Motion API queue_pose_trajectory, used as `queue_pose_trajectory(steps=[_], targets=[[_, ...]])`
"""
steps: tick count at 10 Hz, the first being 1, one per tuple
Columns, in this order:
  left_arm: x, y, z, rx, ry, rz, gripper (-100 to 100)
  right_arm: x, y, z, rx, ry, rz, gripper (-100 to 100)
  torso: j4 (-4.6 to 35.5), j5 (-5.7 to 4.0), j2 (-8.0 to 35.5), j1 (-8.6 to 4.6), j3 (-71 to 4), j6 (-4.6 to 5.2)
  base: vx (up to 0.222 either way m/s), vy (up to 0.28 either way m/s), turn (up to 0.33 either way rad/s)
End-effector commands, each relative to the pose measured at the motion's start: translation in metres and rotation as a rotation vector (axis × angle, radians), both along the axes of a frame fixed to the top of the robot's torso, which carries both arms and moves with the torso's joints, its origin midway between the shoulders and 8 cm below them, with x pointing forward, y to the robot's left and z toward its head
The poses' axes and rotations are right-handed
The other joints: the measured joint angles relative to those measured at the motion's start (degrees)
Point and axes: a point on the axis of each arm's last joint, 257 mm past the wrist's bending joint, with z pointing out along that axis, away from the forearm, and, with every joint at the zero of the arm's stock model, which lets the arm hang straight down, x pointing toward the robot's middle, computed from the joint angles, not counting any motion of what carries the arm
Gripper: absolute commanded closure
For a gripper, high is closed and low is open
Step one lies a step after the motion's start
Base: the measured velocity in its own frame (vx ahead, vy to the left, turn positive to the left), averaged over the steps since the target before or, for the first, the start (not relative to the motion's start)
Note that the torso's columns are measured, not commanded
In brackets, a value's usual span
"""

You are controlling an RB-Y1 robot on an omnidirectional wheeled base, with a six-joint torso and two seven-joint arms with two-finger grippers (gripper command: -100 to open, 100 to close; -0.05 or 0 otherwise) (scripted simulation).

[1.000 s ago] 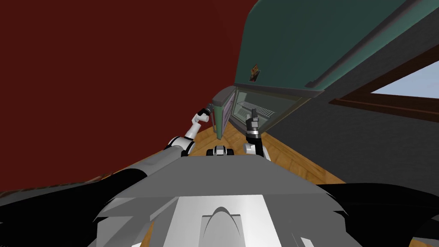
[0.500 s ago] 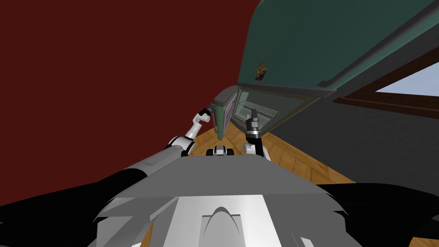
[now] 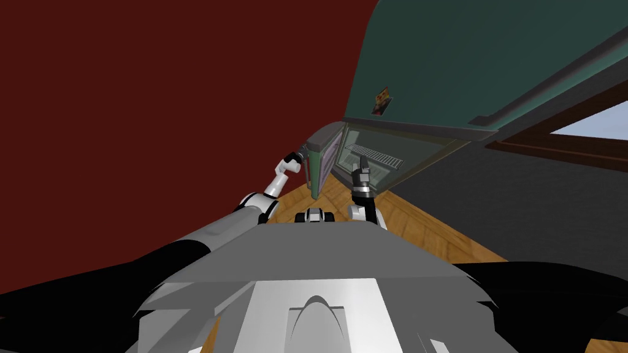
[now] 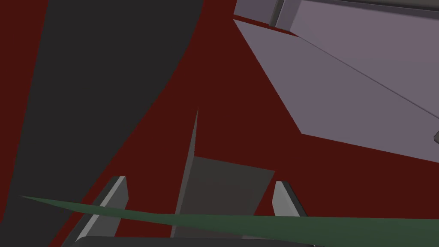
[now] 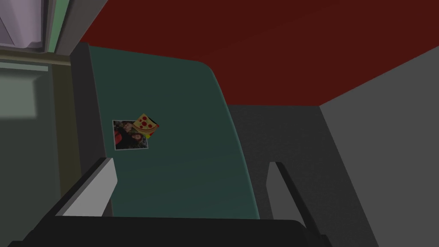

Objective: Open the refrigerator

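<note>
Your left gripper (image 4: pixel 199 181) is spread; the door (image 3: pixel 314 178) shows edge-on, a thin green strip crossing between its fingers. The fridge (image 3: pixel 441 55) stands against the red wall (image 3: pixel 153 92), lower door open, a shelf (image 3: pixel 374 154) inside. Your right gripper (image 5: pixel 190 162) is spread, facing the green front beside a photo (image 5: pixel 130 135).

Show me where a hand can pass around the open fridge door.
Free: the open compartment between the swung-out lower door and the right tool; also the wood floor between that tool and the grey wall. Crowded: the door's edge, which lies across the open left tool.
</note>
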Motion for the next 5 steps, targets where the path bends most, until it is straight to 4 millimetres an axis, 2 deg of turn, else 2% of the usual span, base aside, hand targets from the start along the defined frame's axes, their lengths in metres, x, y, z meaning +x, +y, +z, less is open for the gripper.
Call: queue_pose_trajectory(steps=[1,3,4,5], targets=[[0.0,-0.004,0.021,-0.002,-0.001,-0.015,-100,0.0,0.0,0.0,0.0,0.0,0.0,0,-0.05,0.09,-0.1,0.3,-0.06,-0.07,-0.022,-0.041,0.037],[0.0,-0.006,0.037,-0.001,-0.001,-0.024,-100,0.0,0.0,0.0,0.0,0.0,0.0,0,0.29,0.15,-0.11,0.55,-0.08,-0.07,-0.013,-0.025,0.049],[-0.001,-0.004,0.018,0.007,0.022,-0.016,-100,0.0,0.0,0.0,0.0,0.0,0.0,0,0.36,0.14,0.04,0.52,0.02,-0.06,0.007,-0.004,0.008],[-0.002,-0.003,0.016,0.008,0.027,-0.015,0,0.0,0.0,0.0,0.0,0.0,0.0,0,0.2,0.14,0.06,0.51,0.04,-0.1,0.005,-0.001,-0.007]])
